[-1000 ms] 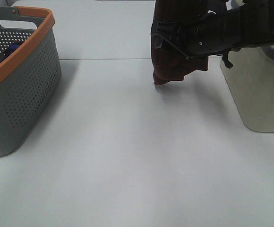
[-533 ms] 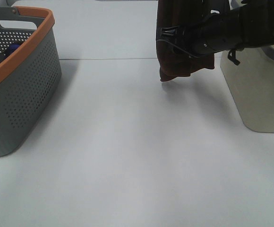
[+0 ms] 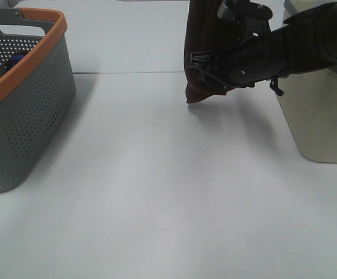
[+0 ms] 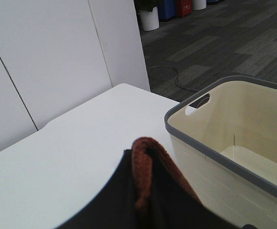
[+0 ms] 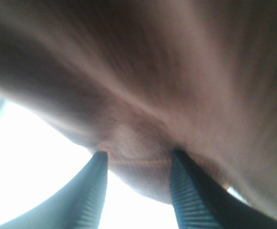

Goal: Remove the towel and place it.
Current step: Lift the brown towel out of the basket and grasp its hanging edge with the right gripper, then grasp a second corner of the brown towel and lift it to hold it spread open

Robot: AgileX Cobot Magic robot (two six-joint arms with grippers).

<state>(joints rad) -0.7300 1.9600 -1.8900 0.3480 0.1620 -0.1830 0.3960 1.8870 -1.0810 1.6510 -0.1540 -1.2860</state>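
The dark reddish-brown plush towel (image 3: 199,55) hangs with its long axis vertical over the white bench (image 3: 157,192), its top fold clamped in the left tool (image 4: 145,195). The right tool (image 5: 138,155) reaches in sideways and straddles the low end. I cannot tell whether it pinches the cloth.

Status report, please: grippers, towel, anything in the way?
Left gripper shut on towel. Right gripper at its lower part, grip unclear. Towel hangs over table, beside cream basket.
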